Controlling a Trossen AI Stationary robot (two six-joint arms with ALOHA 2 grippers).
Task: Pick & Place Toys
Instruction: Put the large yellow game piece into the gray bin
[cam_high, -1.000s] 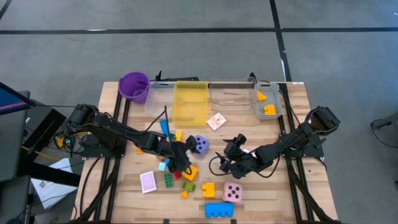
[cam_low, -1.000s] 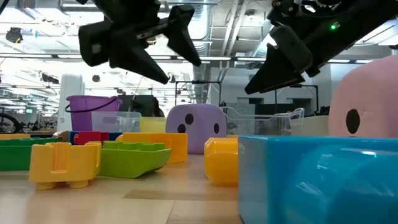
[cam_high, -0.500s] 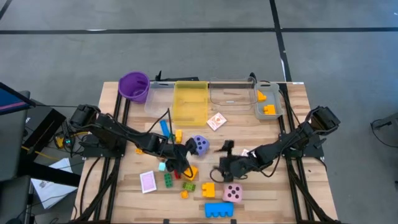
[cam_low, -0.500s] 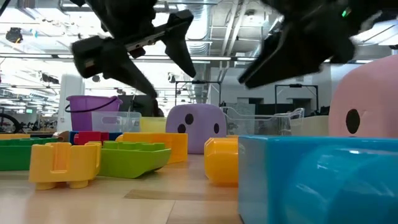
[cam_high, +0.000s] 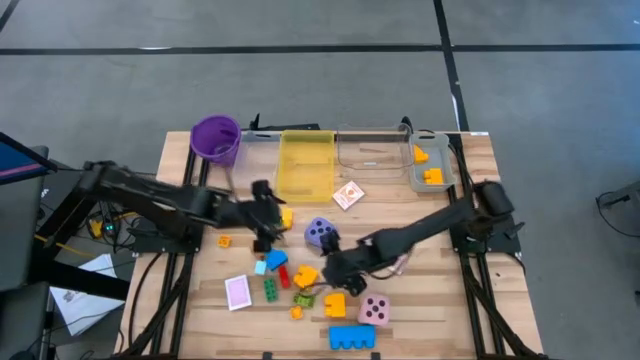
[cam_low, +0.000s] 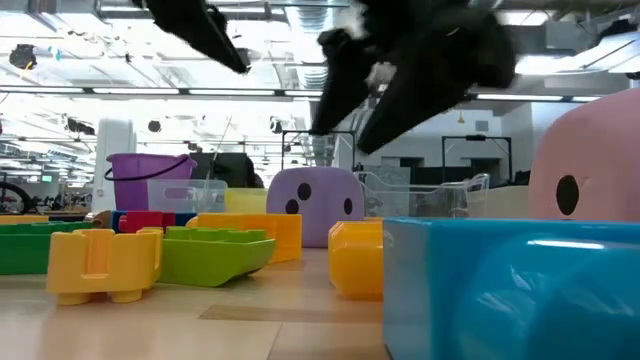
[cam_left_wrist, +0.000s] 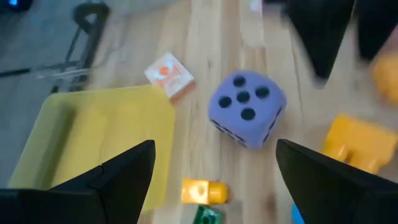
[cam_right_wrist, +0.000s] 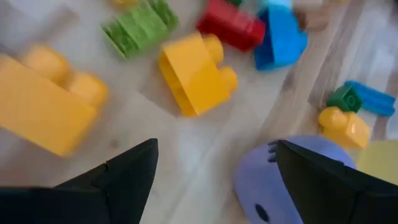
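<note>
Purple foam marks the middle of the wooden worktop (cam_high: 400, 300): the purple die (cam_high: 320, 233) sits there among a scatter of toys. Just in front of it lie a blue brick (cam_high: 276, 260), a red brick (cam_high: 284, 276), a green brick (cam_high: 271, 290) and a yellow brick (cam_high: 305, 275), with a small orange piece (cam_high: 224, 240) off toward the left arm. Nearer the front edge rest an orange brick (cam_high: 335, 304), the pink die (cam_high: 374, 310) and a large blue brick (cam_high: 352, 337). A pink-backed playing card (cam_high: 239, 292) lies flat beside the green brick; another card (cam_high: 349, 194) lies face up near the yellow bin (cam_high: 305, 165).

The left claw (cam_high: 263, 212) hangs above the worktop between the yellow bin and the purple die, fingers spread wide with nothing between them; its wrist view looks down on the die's spotted faces. The right claw (cam_high: 335, 266) reaches in low over the brick cluster, just beside the yellow brick and the purple die, fingers likewise wide apart and empty.

Along the far edge stand the purple cup (cam_high: 216, 138), the yellow bin, a clear bin (cam_high: 375, 150) and a smaller clear bin (cam_high: 432, 165) holding two orange bricks.
</note>
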